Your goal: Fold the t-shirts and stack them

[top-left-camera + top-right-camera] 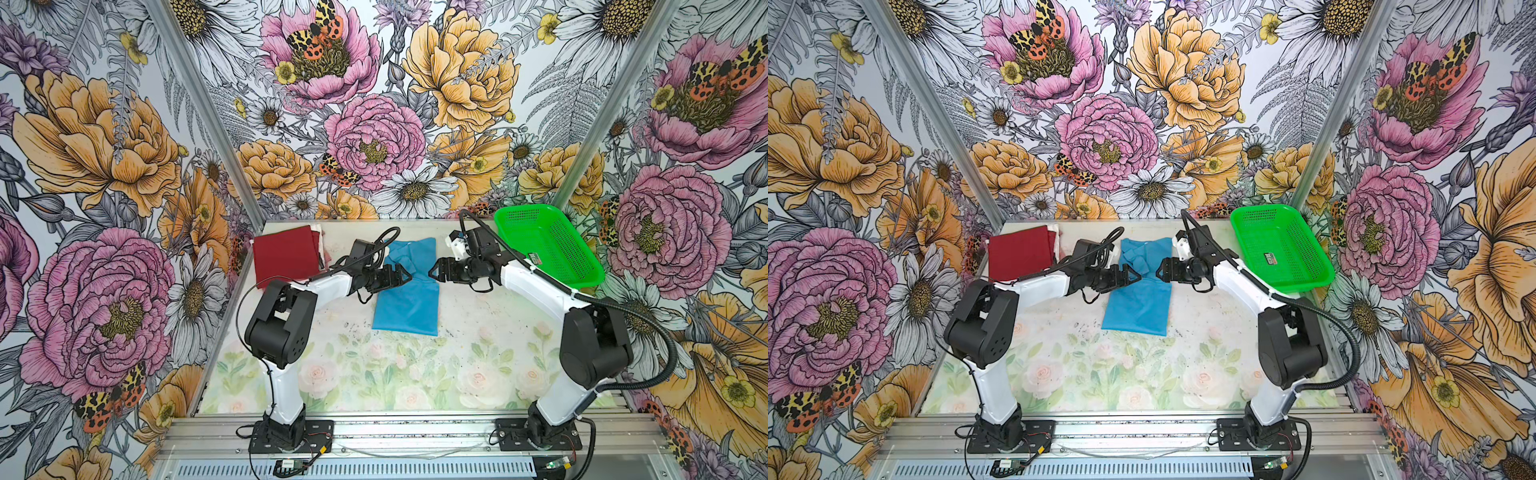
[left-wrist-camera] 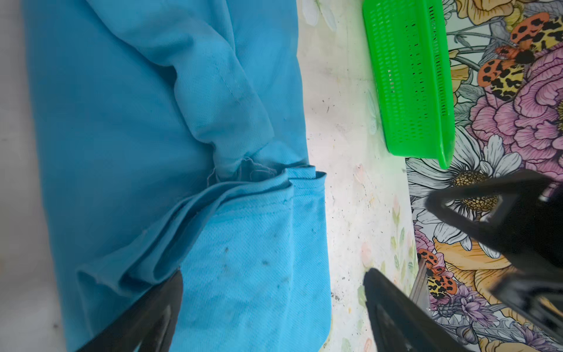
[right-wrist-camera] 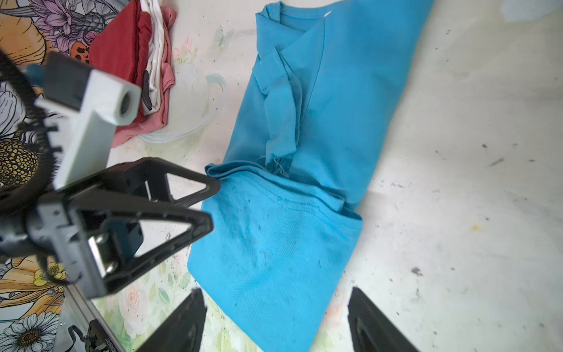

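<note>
Blue t-shirt point(image 1: 409, 307) sits half-folded between left fingers point(image 1: 398, 276) and right fingers point(image 1: 438, 270), both spread, empty; next I'd pinch its corners

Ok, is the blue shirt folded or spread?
Partly folded: blue shirt is a narrow strip, sleeve tucked in, hemmed layer lapped across its middle.

Sky-blue t-shirt point(image 3: 304, 122) folded, red stack point(image 3: 118, 51) nearby, right fingers point(image 3: 182, 323) spread
</note>
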Available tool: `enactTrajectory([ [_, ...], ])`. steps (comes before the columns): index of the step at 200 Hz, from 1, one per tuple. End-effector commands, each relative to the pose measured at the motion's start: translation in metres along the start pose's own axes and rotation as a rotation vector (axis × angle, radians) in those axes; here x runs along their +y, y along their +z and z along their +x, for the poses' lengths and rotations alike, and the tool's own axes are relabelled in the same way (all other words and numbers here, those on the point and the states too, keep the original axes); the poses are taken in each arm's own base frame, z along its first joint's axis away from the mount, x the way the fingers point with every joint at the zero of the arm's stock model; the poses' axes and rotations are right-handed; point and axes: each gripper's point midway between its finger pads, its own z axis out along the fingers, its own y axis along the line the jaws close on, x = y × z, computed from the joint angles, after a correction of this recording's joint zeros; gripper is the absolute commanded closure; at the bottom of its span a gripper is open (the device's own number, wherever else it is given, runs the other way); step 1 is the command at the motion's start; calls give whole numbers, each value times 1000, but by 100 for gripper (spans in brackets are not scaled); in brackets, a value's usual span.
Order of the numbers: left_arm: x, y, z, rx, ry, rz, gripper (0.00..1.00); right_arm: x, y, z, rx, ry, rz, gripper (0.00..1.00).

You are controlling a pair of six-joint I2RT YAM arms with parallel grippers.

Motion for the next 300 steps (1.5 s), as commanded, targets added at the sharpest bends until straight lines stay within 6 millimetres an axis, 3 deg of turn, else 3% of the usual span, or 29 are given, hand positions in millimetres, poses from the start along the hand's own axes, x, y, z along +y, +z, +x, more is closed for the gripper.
enactTrajectory([
  [1, 6, 4, -24, -37, -7, 25, 6, -6, -10, 17, -13, 15, 38, 25],
  [36, 27, 3, -54, -86, -24, 41, 6, -14, -14, 47, 10, 22, 69, 25],
  [72, 18, -21, -65, -124, -6, 62, 7, -24, 2, 68, 61, 24, 92, 25],
  [87, 25, -33, -51, -111, -30, -9, 6, -23, 10, 76, 91, 19, 93, 26],
  [111, 43, -46, -5, -49, -94, -110, 9, -17, 25, 91, 130, 0, 92, 30],
  [127, 43, -61, 22, -39, -108, -142, 10, -12, 33, 100, 149, -4, 82, 35],
  [156, 54, -71, 74, 14, -138, -194, 12, -9, 43, 115, 179, -6, 74, 44],
  [176, 54, -75, 97, 37, -134, -202, 17, -11, 48, 128, 195, -7, 76, 50],
  [226, 51, -69, 120, 90, -96, -200, 31, -16, 54, 149, 211, 6, 70, 56],
  [248, 53, -64, 125, 103, -92, -219, 44, -18, 58, 154, 215, 11, 70, 58],
  [277, 59, -62, 128, 103, -88, -237, 49, -21, 64, 158, 221, 16, 63, 59],
  [300, 60, -61, 129, 101, -87, -232, 63, -20, 66, 161, 229, 18, 57, 60],
])
